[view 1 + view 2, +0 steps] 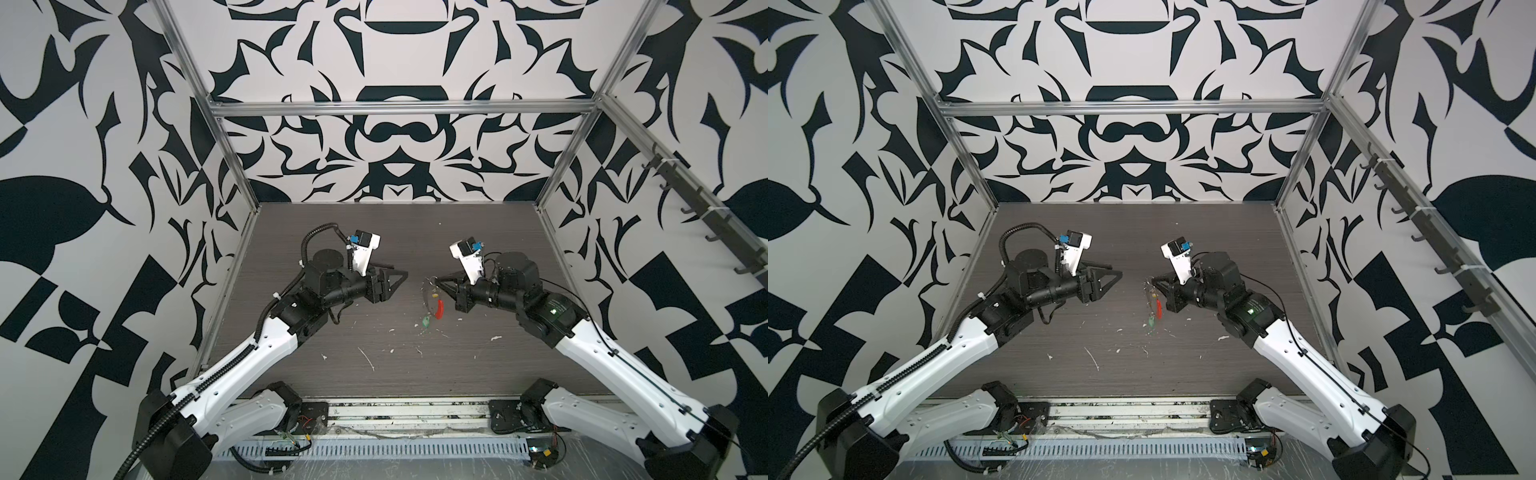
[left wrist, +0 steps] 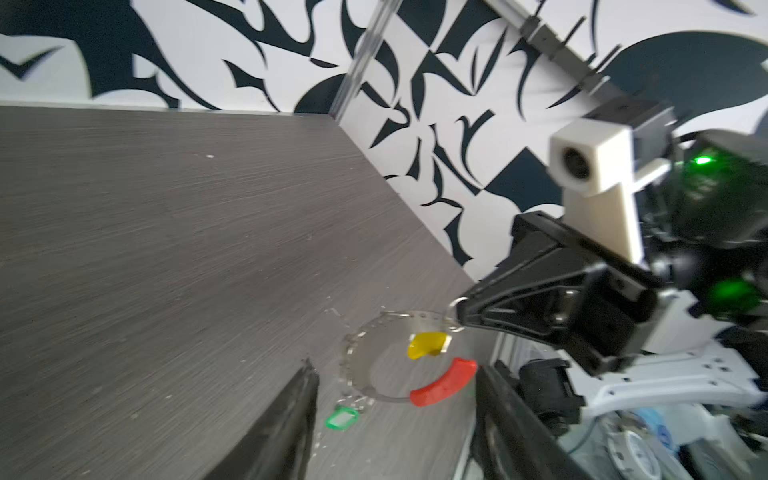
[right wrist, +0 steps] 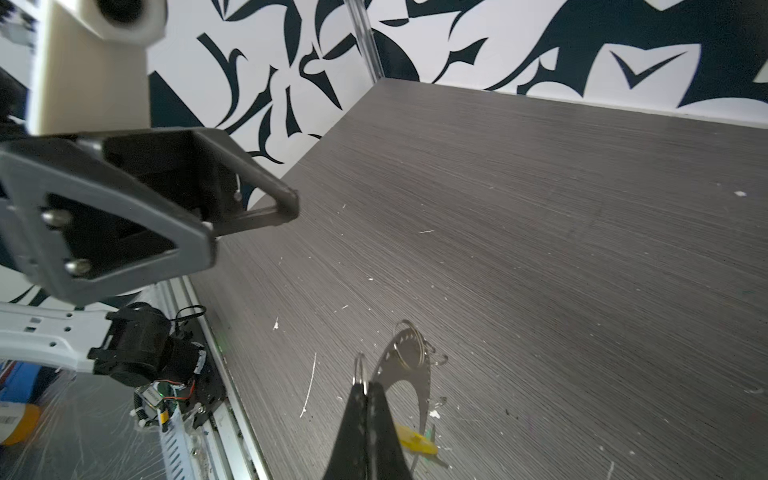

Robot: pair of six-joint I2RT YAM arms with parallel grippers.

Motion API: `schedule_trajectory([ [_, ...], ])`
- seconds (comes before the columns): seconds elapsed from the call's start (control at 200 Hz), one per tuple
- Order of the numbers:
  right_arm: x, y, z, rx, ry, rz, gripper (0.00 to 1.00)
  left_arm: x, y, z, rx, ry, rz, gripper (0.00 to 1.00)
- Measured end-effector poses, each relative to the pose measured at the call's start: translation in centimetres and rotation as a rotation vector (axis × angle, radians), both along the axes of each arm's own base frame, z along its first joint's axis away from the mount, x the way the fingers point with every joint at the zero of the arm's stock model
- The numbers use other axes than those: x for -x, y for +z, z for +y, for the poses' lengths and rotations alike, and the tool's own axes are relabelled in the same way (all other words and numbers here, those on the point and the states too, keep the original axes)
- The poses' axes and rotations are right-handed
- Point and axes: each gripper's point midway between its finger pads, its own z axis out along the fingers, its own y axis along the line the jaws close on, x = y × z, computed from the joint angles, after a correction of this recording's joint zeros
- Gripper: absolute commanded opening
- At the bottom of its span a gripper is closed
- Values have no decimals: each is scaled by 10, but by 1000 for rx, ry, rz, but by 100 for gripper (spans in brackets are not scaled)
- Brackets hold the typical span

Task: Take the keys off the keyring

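Observation:
My right gripper is shut on a small split ring at the top of the keyring, which hangs below it over the table. The keyring is a grey metal loop with a red sleeve. A yellow key hangs inside the loop. A green tag sits at the loop's low end, well above the table. My left gripper stands open and empty, a short way left of the keyring, facing it.
White scraps lie scattered over the dark wood-grain table, mostly in front of the keyring. Patterned walls and metal frame posts close in the back and sides. A rail of hooks runs along the right wall.

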Motion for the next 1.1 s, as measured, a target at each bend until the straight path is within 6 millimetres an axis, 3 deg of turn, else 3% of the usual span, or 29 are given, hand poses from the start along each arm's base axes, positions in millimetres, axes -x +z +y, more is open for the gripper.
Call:
schedule_trajectory([
  [0.175,-1,-1,0,32,-33,-17,0,-1,-18,-22,8,-109,68,50],
  [0.275,-1,-2,1,61,-72,-40,0,-7,-27,-24,13,-111,113,56],
  [0.355,1,1,5,72,-88,-68,0,-11,-19,-22,41,-99,103,60],
  [0.435,5,8,13,56,-65,-103,0,-11,-8,-19,68,-97,77,57],
  [0.59,35,31,39,-56,159,-180,0,-8,5,-16,111,-133,65,52],
  [0.75,57,43,49,-88,310,-237,0,-2,8,-12,157,-178,78,53],
  [0.89,59,44,48,-83,323,-259,0,11,8,-7,182,-205,82,48],
  [1.1,50,46,44,-74,267,-271,0,32,31,2,229,-251,25,36],
])
